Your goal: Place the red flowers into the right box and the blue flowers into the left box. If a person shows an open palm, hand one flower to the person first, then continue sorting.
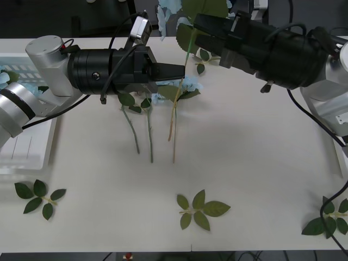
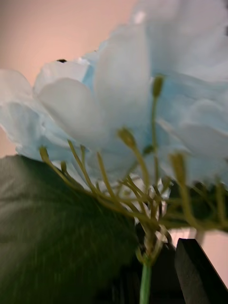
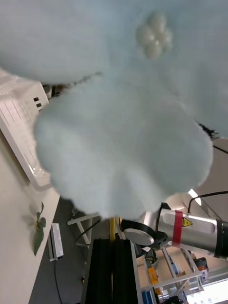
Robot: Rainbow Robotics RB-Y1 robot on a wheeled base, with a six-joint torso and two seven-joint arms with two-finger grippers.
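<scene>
At nine o'clock sits the left box (image 1: 27,155); toward center, the left gripper (image 1: 176,70) is clamped on a blue hydrangea (image 3: 118,109). Toward one o'clock, the right gripper (image 1: 197,32) is open beside the same hydrangea (image 2: 142,95), close up at its wrist.

The front view looks forward and down from above the arms onto the white table (image 1: 244,163), taking in both arms and the left box (image 1: 27,152) at the table's left side. The right wrist view sits very close under a blue flower (image 2: 142,95), facing up along its stalks into the petals. The left wrist view is pressed just as near against pale blue petals (image 3: 118,142); past them it shares the right box and table edge with the front view.
</scene>
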